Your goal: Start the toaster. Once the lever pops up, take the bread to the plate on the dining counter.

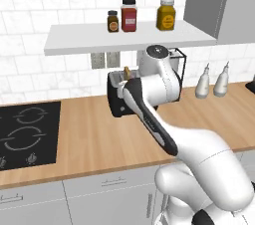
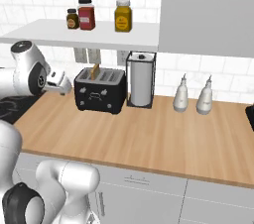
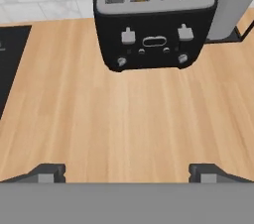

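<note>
Toward the back edge of the wood counter [image 2: 149, 134], against the tiled wall, stands the black toaster [image 2: 100, 90] with its silvery top, and the bread [image 2: 95, 72] sits upright in one of its slots — a thin tan slice poking above the top. Just beside the toaster on its right is the wire-framed paper-towel holder [image 2: 141, 80]; further right along the back edge stand two pale bottles [image 2: 193, 94]. A black hob [image 1: 27, 133] is set into the counter's left end. Above, a white shelf [image 1: 129, 37] carries three jars [image 1: 128, 15].

The gripper [image 3: 127, 172] hangs in front of the toaster, apart from it, its fingers [image 3: 47, 172] spread wide and holding nothing. In the hand view the toaster's front faces the camera, with two levers [image 3: 128, 35] and small white marks showing.
</note>
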Robot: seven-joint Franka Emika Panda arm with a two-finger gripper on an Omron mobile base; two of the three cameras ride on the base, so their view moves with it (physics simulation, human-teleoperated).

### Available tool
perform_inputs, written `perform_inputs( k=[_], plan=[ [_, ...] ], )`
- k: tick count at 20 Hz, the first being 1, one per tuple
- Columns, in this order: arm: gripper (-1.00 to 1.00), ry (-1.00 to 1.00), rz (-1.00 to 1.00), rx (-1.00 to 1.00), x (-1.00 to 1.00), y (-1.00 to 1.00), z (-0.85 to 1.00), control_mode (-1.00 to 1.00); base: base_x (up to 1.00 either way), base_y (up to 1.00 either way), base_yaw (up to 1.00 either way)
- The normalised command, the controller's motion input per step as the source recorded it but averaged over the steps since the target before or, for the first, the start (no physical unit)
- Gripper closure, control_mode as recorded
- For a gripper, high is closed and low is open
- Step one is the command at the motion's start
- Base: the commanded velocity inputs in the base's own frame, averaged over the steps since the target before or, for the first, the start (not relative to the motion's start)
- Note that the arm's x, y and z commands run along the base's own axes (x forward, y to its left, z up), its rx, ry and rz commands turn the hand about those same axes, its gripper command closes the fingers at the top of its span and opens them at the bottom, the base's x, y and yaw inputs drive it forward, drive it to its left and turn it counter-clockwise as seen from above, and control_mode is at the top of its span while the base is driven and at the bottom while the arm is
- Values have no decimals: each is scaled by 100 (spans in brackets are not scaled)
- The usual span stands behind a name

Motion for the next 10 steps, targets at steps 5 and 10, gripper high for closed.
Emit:
perform_inputs(
  k=[5, 10],
  plan=[
    [-100, 0, -4, 0, 47, 20, -20, -100, 0, 0, 0],
    [-100, 0, 0, 3, 50, -24, -29, -100, 0, 0, 0]
  ],
)
